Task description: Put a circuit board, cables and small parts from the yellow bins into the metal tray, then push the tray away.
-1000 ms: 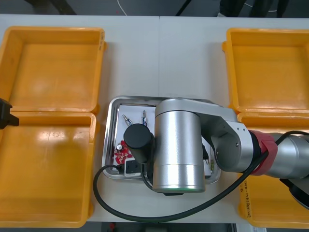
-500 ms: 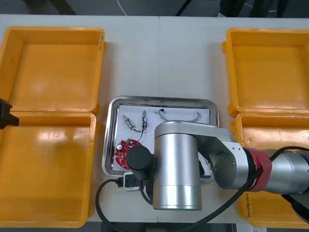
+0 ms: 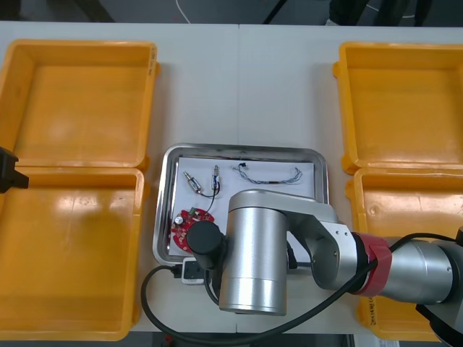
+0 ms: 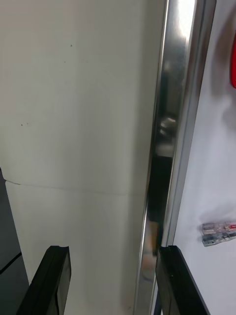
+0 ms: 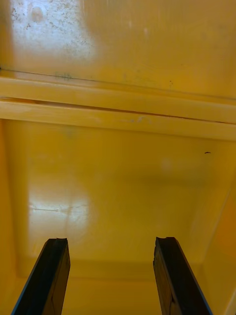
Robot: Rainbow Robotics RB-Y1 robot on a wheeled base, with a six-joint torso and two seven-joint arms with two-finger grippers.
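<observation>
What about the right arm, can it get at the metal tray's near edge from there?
Probably yes: the right gripper, open, sits right at the metal tray's near rim, with nothing visible between them.

Tray (image 3: 246,148) between side bins (image 3: 79,101), circuit board (image 3: 187,224), cables (image 3: 240,169) inside

Yellow is seen on the bins (image 3: 79,94), washed with pale glare. The metal tray (image 3: 239,148) is shown silver at the rim, white inside. Red is picked out on the round circuit board (image 3: 184,224); black on the fingers (image 4: 174,283).
</observation>
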